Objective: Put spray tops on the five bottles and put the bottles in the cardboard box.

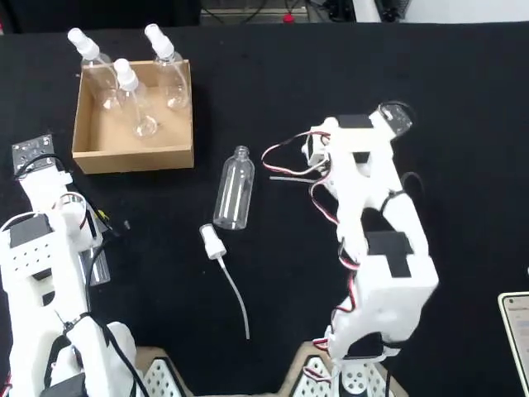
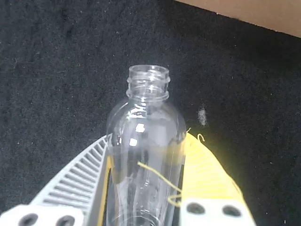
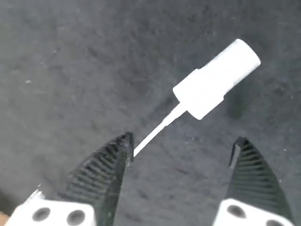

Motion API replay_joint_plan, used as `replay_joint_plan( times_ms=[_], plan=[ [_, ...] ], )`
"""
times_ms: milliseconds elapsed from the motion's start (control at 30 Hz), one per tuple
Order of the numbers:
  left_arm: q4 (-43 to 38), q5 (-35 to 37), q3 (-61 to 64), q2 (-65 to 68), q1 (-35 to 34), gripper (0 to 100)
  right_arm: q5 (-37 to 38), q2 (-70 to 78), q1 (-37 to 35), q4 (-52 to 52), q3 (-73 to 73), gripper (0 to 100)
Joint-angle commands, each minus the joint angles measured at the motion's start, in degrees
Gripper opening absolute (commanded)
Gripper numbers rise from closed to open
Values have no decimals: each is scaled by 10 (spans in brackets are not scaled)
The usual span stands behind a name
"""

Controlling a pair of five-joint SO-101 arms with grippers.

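My left gripper (image 2: 146,139) is shut on a clear bottle (image 2: 145,141) with no top; its open neck points away from the wrist, toward the cardboard box (image 2: 263,14). The left arm (image 1: 37,248) sits at the table's left, below the box (image 1: 132,153). My right gripper (image 3: 183,141) is open just above the table, with a white spray top (image 3: 214,82) lying ahead of its fingers and its tube running toward one finger. In the high view a second uncapped bottle (image 1: 234,188) lies mid-table, next to another spray top (image 1: 212,241) with a long tube.
Three bottles with spray tops (image 1: 136,99) stand or lean inside the box. The right arm (image 1: 364,165) spans the table's middle right. A pale device (image 1: 517,331) lies at the right edge. Black cloth covers the table.
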Motion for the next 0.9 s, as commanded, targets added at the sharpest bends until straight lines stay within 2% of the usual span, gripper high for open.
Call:
replay_joint_plan(
  times_ms=[0,300,400,533,600,767,867],
  plan=[
    [-11,4,-7,-17,-5,78,-25,10,6,7,-55,322],
    [-11,4,-7,-17,-4,78,-37,78,16,7,-111,322],
    [-11,4,-7,-17,-5,78,-37,102,17,46,-116,319],
    [-11,4,-7,-17,-4,78,-26,109,18,101,-116,227],
    [-11,4,-7,-17,-4,78,38,109,18,111,-116,175],
    [-11,4,-7,-17,-5,78,280,110,33,113,-131,5],
    [-11,4,-7,-17,-4,78,343,109,46,145,-141,31]
  ],
)
